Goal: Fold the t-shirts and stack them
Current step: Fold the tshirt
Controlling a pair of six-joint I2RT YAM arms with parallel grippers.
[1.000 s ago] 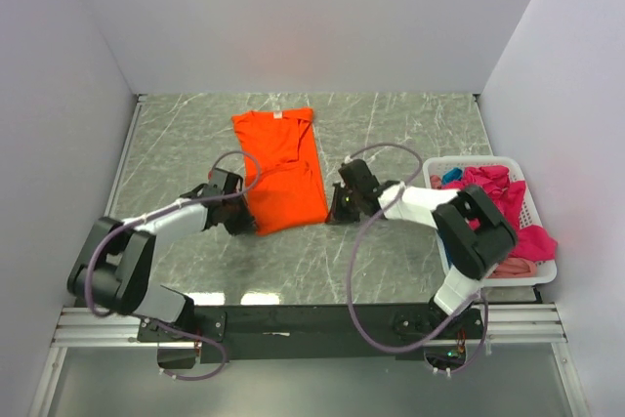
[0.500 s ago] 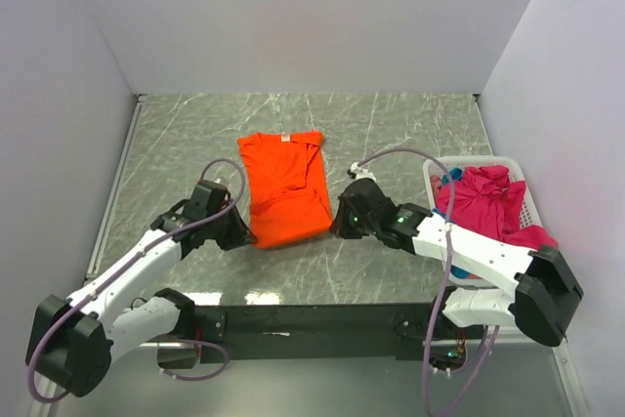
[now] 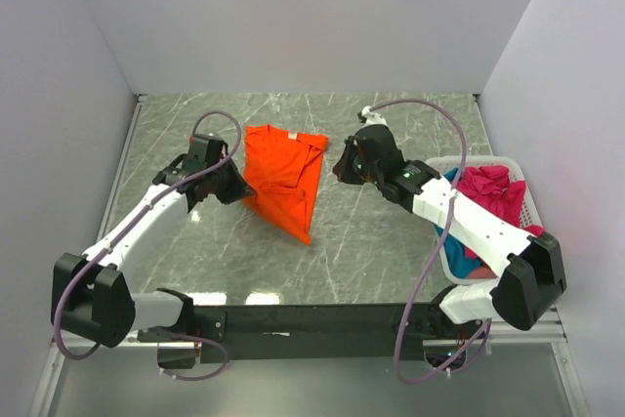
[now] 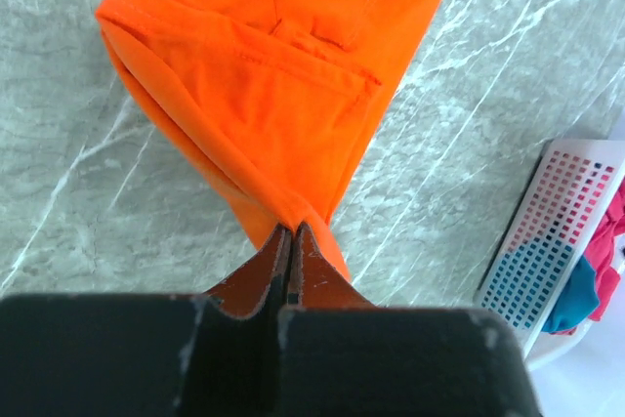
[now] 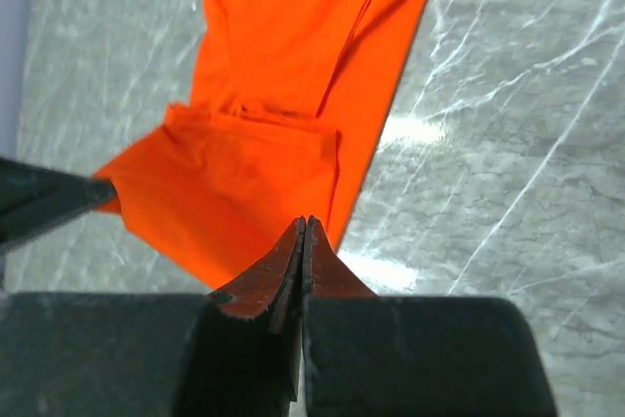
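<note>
Both arms have swung back from the near hem toward the rear wall. The left gripper [image 4: 290, 233] pinches the orange t-shirt [image 3: 283, 173] at its left edge. The right gripper [image 5: 303, 227] is closed beside the right edge, its hold unclear. The shirt lies mid-table, tapering to a near point, with bare marble table [image 3: 391, 241] around it and the white basket [image 4: 547, 231] well to the right.

We're looking into a robot lab cell: plain white walls [image 3: 293, 17] box in the marble-look table [image 3: 371, 231], with a black mounting rail [image 3: 312, 321] along its near edge.
</note>
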